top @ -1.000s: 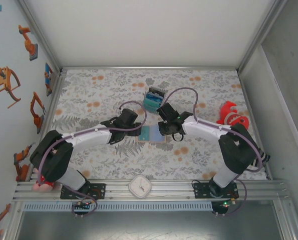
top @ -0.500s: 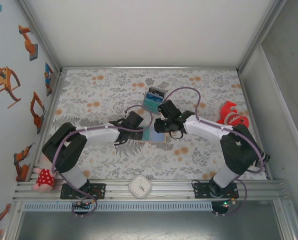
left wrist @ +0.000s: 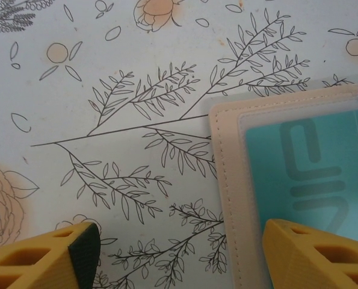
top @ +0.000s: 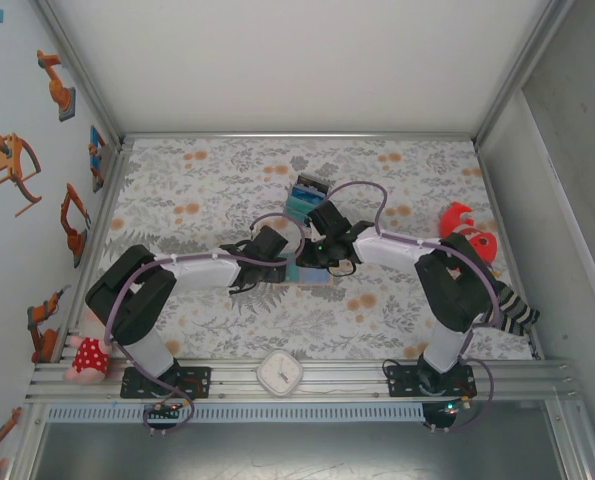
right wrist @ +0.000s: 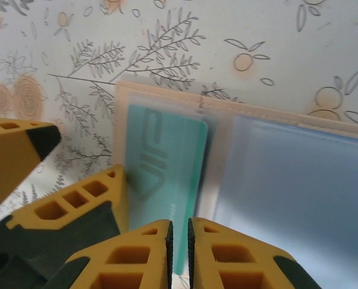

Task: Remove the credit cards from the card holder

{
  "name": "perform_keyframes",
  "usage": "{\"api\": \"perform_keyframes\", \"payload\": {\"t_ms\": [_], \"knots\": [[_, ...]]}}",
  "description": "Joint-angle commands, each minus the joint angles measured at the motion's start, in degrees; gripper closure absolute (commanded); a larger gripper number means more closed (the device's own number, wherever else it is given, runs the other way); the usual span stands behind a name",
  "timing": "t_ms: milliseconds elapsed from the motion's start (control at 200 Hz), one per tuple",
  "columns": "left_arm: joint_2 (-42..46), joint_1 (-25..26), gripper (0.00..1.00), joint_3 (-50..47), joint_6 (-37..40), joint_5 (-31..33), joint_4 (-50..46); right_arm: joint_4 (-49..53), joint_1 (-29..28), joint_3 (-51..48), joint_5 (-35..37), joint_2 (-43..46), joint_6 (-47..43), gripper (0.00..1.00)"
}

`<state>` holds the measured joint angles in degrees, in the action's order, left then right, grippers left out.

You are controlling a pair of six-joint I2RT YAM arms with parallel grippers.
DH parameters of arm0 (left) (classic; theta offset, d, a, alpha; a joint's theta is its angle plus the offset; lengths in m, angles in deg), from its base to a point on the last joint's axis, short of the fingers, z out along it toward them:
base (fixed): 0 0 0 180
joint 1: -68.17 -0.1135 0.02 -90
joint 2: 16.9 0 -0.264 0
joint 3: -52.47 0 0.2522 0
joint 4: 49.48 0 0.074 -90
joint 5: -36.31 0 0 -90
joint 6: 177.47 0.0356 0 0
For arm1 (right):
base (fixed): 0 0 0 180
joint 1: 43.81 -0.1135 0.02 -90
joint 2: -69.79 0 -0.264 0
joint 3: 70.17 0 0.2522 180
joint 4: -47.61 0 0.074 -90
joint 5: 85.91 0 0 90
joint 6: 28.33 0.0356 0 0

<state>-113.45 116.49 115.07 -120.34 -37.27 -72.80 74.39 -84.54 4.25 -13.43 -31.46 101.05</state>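
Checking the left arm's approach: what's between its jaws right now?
Left wrist view: between the open jaws of the left gripper lie floral cloth and the stitched edge of the card holder, teal card inside.

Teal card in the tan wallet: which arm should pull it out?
Probably right. The right gripper hovers nearly shut over the teal plastic card; the left gripper is open, straddling the edge of the tan leather wallet, likely steadying it.

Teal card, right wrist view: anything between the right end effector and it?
Nothing visible. The right end effector sits nearly shut over the teal card's near end. The left end effector straddles the card holder's edge beside it, not between.
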Motion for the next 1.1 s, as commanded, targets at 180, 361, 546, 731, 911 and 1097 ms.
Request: {"api": "perform_keyframes", "payload": {"t_ms": [180,361,546,731,911,1097], "knots": [[0.89,0.73,0.29,-3.34,-3.25,-2.45,-1.91,-3.21,0.21,-0.36,-2.72,-1.93,3.74,0.85],[0.92,0.84,0.28,-3.49,-3.69,-2.54,-1.78,-4.78,0.52,-2.03,-3.3,-1.85,4.83,0.85],[0.58,0.92,0.29,-3.4,-3.87,-2.54,-1.97,-6.34,1.0,-4.07,-3.4,-1.36,5.93,0.85],[0.58,0.95,0.29,-3.23,-4.05,-2.34,-2.33,-10.11,1.79,-6.86,-6.03,-1.15,7.24,0.85],[0.34,0.98,0.29,-2.81,-3.95,-2.23,-2.88,-13.46,1.95,-8.43,-7.7,-1.54,8.59,0.84],[0.29,0.99,0.29,-2.69,-3.84,-2.14,-3.16,-14.63,1.97,-8.6,-8.32,-2.37,9.03,0.84]]}}
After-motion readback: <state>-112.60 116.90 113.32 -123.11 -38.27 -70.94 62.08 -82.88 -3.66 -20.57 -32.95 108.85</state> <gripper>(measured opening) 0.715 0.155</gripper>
